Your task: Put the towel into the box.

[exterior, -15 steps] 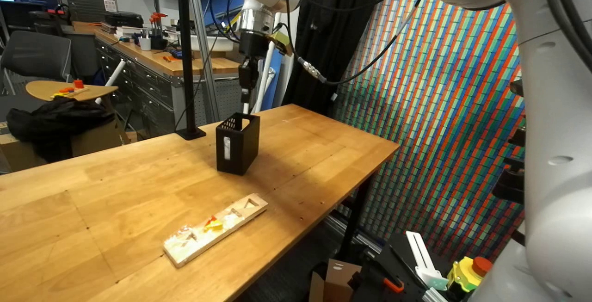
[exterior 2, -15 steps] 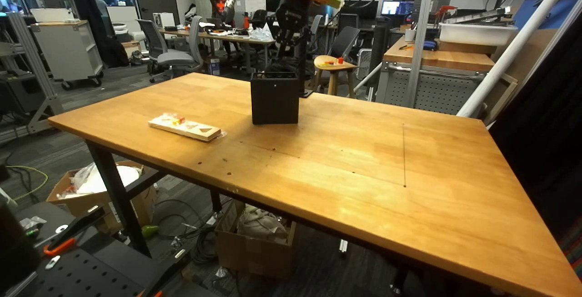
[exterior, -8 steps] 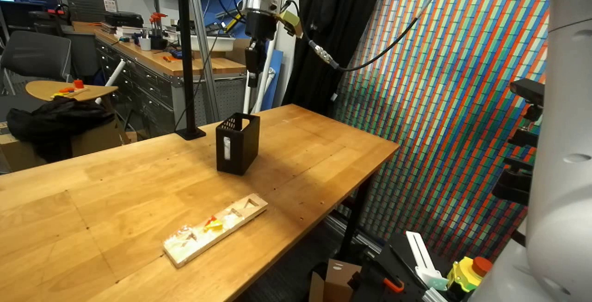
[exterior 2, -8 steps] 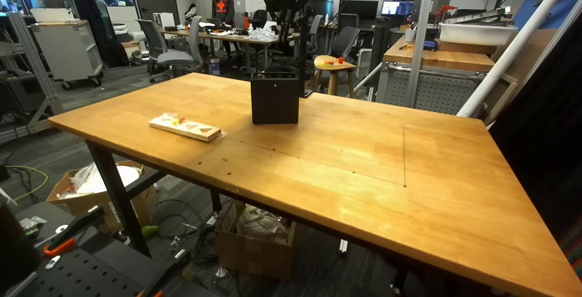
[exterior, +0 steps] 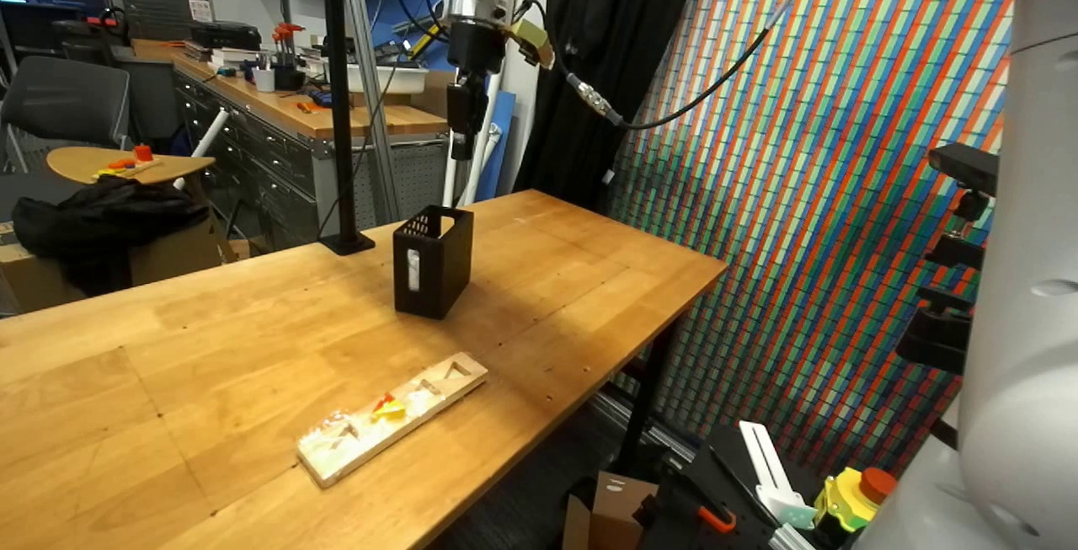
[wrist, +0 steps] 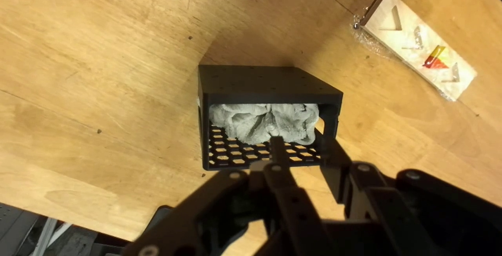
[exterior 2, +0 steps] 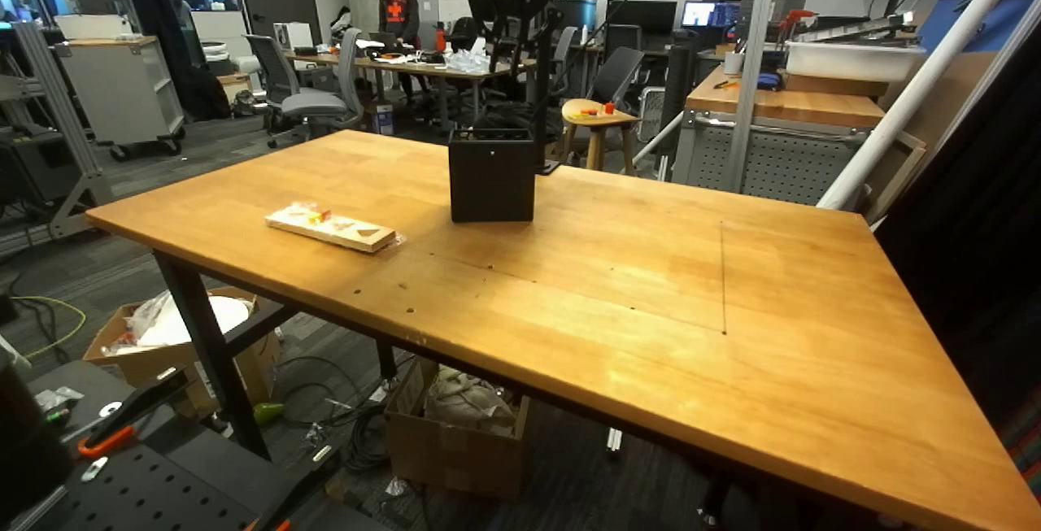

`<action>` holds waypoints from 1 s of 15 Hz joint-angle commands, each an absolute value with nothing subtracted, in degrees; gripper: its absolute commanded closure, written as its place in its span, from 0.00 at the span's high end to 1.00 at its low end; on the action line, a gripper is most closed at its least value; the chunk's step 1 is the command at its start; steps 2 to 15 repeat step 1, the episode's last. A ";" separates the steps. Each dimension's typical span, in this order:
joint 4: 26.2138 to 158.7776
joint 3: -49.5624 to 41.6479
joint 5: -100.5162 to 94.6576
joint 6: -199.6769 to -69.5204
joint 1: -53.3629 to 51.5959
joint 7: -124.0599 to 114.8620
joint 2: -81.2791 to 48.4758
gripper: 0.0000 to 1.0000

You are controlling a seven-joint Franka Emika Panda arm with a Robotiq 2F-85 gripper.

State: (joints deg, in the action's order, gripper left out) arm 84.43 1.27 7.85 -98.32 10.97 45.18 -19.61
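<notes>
The claw (wrist: pixel 304 142) hangs above the box (exterior 2: pixel 492 177), its fingers (wrist: pixel 279 154) parted to a middling gap, with wood of the worktop (exterior: pixel 547 264) showing between them in the wrist view; in both exterior views the fingertips point down, apart from the box's rim and higher than it; the towel (wrist: pixel 270 120), pale grey and crumpled, lies inside the box, bunched toward the solid wall, while the honeycomb wall shows along its other side; in the wrist view one fingertip crosses in front of the towel's edge; the box is black and stands upright on the worktop; near it lies a wooden board (exterior: pixel 417 403) with cut-out recesses, partly in clear wrap, bearing red and yellow pieces (wrist: pixel 437 58); a black post (exterior: pixel 339 112) rises from the worktop's edge, near the box.
</notes>
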 commanded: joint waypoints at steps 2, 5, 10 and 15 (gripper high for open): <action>84.17 0.63 8.04 -98.04 10.46 45.29 -19.67 0.31; 84.17 0.63 8.04 -98.04 10.46 45.29 -19.67 0.31; 84.17 0.63 8.04 -98.04 10.46 45.29 -19.67 0.31; 84.17 0.63 8.04 -98.04 10.46 45.29 -19.67 0.31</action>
